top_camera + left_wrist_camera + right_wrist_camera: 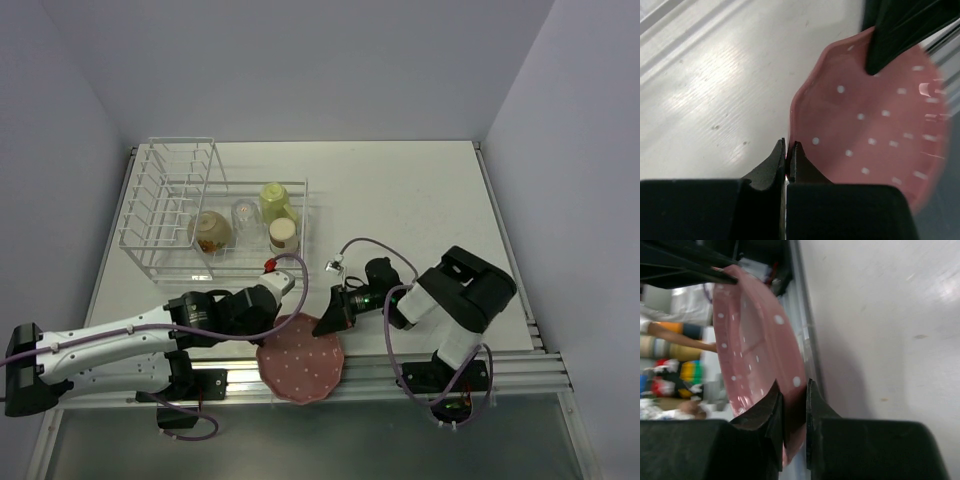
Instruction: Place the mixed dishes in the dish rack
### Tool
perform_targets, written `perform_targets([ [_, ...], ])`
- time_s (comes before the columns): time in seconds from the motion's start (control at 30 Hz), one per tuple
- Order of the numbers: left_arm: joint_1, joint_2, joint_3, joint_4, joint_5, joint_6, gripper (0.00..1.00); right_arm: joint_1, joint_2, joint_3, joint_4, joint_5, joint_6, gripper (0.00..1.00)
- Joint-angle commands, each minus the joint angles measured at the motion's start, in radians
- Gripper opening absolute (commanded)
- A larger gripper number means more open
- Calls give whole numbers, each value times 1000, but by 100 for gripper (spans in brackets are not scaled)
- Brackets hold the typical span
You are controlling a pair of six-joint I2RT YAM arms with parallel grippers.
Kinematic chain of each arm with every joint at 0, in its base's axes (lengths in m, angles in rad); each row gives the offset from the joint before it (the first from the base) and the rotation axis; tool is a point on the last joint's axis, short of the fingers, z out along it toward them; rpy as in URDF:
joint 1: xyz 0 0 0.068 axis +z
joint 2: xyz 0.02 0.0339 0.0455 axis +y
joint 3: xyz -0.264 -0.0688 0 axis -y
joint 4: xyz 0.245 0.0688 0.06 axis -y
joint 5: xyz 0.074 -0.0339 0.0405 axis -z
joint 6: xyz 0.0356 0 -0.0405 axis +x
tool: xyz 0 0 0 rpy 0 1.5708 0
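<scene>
Starting leftmost, the dish rack (170, 205) stands far-left of the pink plate (300, 372), its tall slots nearer the left arm. The left gripper (788, 150) appears pinched nearly closed on the plate's rim. The plate sits at the near edge of the table (420, 200). The right gripper (795, 397) is clamped narrowly across another part of the rim.

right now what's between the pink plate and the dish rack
The left tool and its wrist, tip at the pink plate rim; the top view shows them on the near side of the dish rack.
</scene>
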Motion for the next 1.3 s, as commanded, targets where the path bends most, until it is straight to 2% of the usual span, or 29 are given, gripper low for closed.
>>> perform_targets([
  [0.0,11,-27,18,201,-10,-39,0,56,78,-3,393,-94,190,5],
  [0.03,12,-27,16,201,-10,-37,0,59,136,-12,476,-99,236,0],
  [0.07,12,-27,15,199,-10,-40,0,67,169,-18,566,-109,291,0],
  [0.1,12,-27,18,195,-10,-42,0,70,201,-27,778,-115,412,0],
  [0.13,14,-27,22,192,-13,-46,0,72,247,-23,800,-123,430,0],
  [0.3,18,-31,46,164,-42,-65,0,121,223,-40,797,-42,434,0],
  [0.43,20,-27,61,147,-50,-82,0,122,114,-55,755,-5,431,0],
  [0.47,20,-27,62,144,-54,-89,0,121,79,-50,649,16,390,0],
  [0.53,20,-28,72,138,-64,-102,9,122,-39,-37,496,42,323,0],
  [0.57,20,-36,75,135,-68,-112,14,122,-90,-9,290,58,231,0],
  [0.6,20,-39,82,133,-77,-117,27,124,-191,8,180,97,177,0],
  [0.63,20,-45,87,127,-85,-128,32,125,-242,58,-76,125,55,0],
  [0.67,20,-50,92,127,-90,-129,37,125,-297,87,-208,156,-7,0],
  [0.7,20,-60,104,123,-102,-134,47,128,-385,113,-309,192,-53,0],
  [0.77,20,-68,116,116,-114,-143,53,133,-450,163,-521,272,-151,0],
  [0.8,20,-74,128,110,-120,-145,60,133,-490,195,-566,288,-170,0],
  [0.87,20,-76,148,100,-146,-158,65,136,-515,256,-730,363,-246,0],
  [0.97,18,-91,194,64,-209,-183,78,138,-564,290,-828,435,-293,0],
  [1.0,18,-109,219,52,-223,-188,89,138,-584,301,-850,450,-302,0],
  [1.07,18,-152,248,44,-257,-195,99,139,-598,340,-930,515,-336,0],
  [1.27,18,-252,401,-11,-356,-214,99,162,-639,451,-1072,642,-391,0],
])
